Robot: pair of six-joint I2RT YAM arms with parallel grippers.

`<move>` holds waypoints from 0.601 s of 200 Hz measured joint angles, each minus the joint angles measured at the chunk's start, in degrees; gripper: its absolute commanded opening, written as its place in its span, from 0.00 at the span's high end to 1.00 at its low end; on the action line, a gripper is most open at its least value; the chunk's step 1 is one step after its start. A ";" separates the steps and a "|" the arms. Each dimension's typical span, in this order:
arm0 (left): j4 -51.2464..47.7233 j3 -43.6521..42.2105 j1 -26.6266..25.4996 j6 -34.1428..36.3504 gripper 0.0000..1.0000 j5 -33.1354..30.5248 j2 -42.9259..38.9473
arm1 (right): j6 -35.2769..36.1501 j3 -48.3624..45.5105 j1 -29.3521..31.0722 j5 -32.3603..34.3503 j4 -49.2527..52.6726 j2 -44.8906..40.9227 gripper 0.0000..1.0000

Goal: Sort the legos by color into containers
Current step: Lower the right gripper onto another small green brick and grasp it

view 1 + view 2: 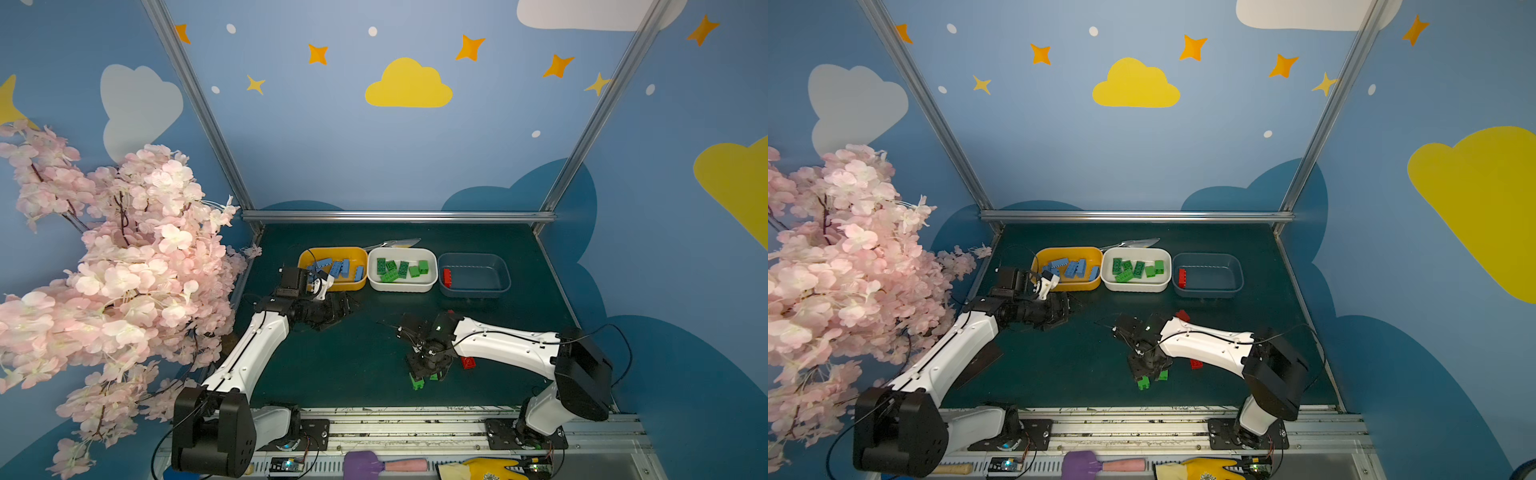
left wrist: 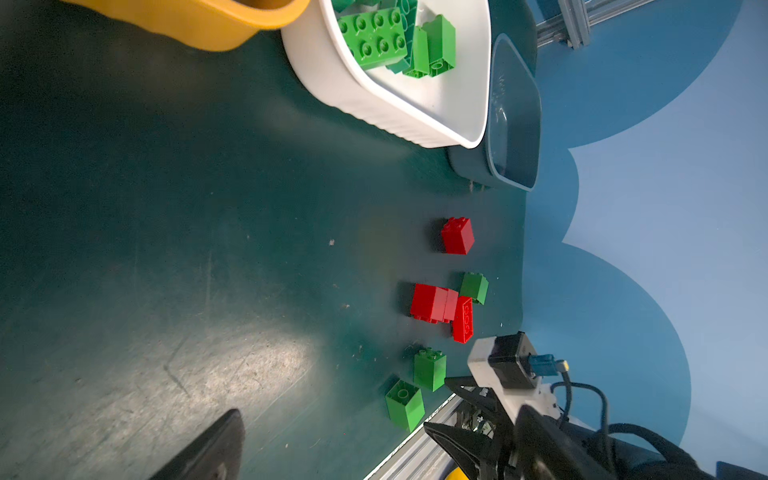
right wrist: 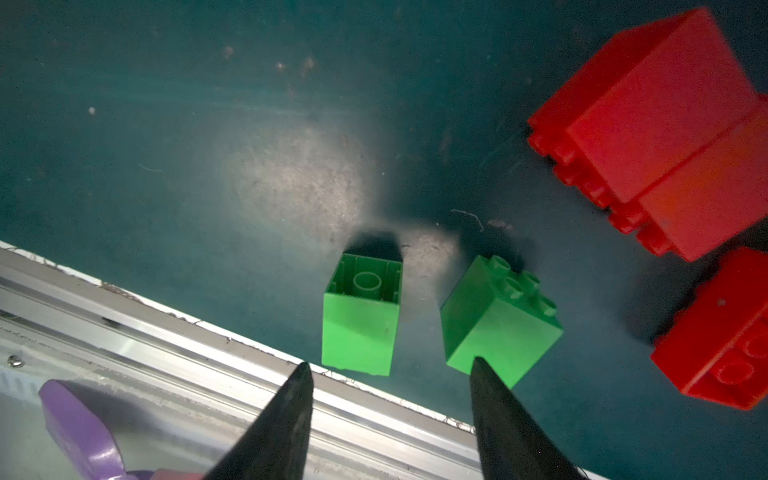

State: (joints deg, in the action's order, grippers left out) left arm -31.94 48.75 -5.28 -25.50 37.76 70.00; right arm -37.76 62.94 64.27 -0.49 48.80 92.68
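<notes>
Overall: a dark green table mat [image 1: 353, 365] carried three tubs in a row and some loose bricks.
Landmark: a white rounded-rectangle plastic tub [image 1: 402, 286] stood mid-row and held a heap of green studded plastic bricks [image 1: 399, 269].
Left neighbour: a yellow-orange plastic tub [image 1: 309, 255] sat just beside the white tub and held light blue studded bricks [image 1: 338, 268].
Right neighbour: a dark translucent blue-grey plastic tub [image 1: 478, 270] sat just beside the white tub. One red brick [image 1: 447, 277] lay at its end nearer the white tub.
Loose greens: well in front of the white tub, near the metal front rail [image 3: 166, 332], lay a short green brick with its hollow side toward the tubs. A studded short green brick [image 3: 498, 324] lay apart from it.
Loose reds: a cluster of red bricks [image 3: 665, 124] and a long red brick [image 3: 723, 340] lay in front and to the right of the white tub.
Right gripper [image 3: 390, 362]: it hovered over the two loose greens with its jaws apart, clamping nothing. One fingertip overlapped the studded brick in the wrist view, and contact could not be told.
Left gripper [image 1: 338, 309]: it hung in front and to the left of the white tub. Its jaws seemed spread wide and empty, and both fingers showed in the wrist view.
</notes>
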 measured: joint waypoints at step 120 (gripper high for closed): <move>-0.17 -1.20 0.00 0.28 0.00 0.00 -1.25 | 0.33 -1.90 0.31 -3.26 -5.73 5.57 0.60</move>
State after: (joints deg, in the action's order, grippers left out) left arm -32.12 47.55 -5.28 -25.21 37.76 68.75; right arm -37.43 61.04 64.58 -3.75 43.07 98.26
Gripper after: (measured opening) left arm 0.997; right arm 0.446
